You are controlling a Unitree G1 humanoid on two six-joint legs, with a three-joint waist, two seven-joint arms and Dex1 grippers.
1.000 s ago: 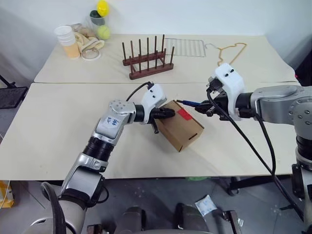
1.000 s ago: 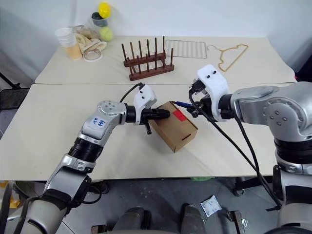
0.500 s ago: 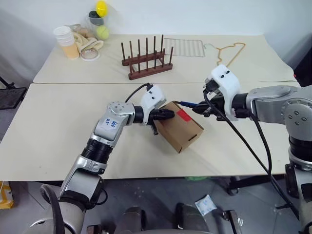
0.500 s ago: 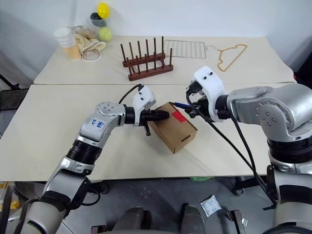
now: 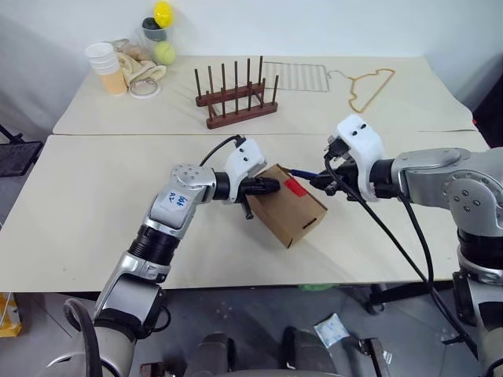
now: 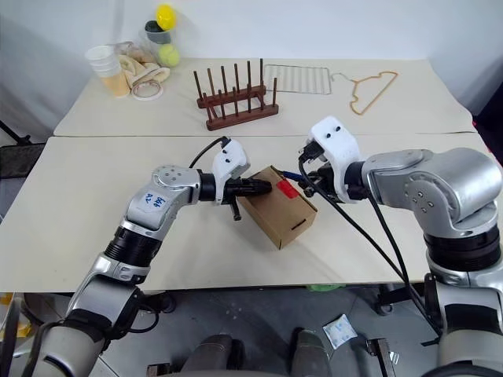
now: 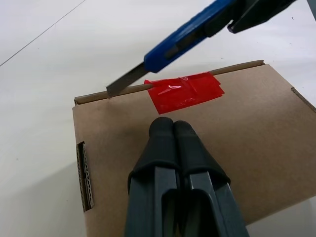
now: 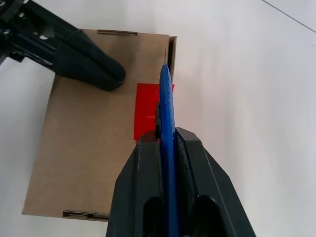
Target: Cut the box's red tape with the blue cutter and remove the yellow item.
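Observation:
The brown box [image 5: 292, 209] lies at an angle on the near table. The red tape [image 7: 185, 91] crosses its top seam at the far edge. My left gripper [image 7: 170, 129] is shut, its tips resting on the box's top just short of the tape. My right gripper [image 8: 167, 143] is shut on the blue cutter [image 8: 165, 106]. The cutter's bare blade [image 7: 126, 81] lies against the box's top edge right beside the tape. The yellow item is in view.
On the far table stand a wooden peg rack [image 5: 236, 96], a wire grid [image 5: 297, 76], a hanger [image 5: 369, 85], stacked cups [image 5: 106, 67] and a jar with balls [image 5: 161, 35]. A seam [image 5: 118, 134] divides the two tables.
The right gripper has edged slightly lower and closer to the tape with the cutter. The left gripper has stayed on the box.

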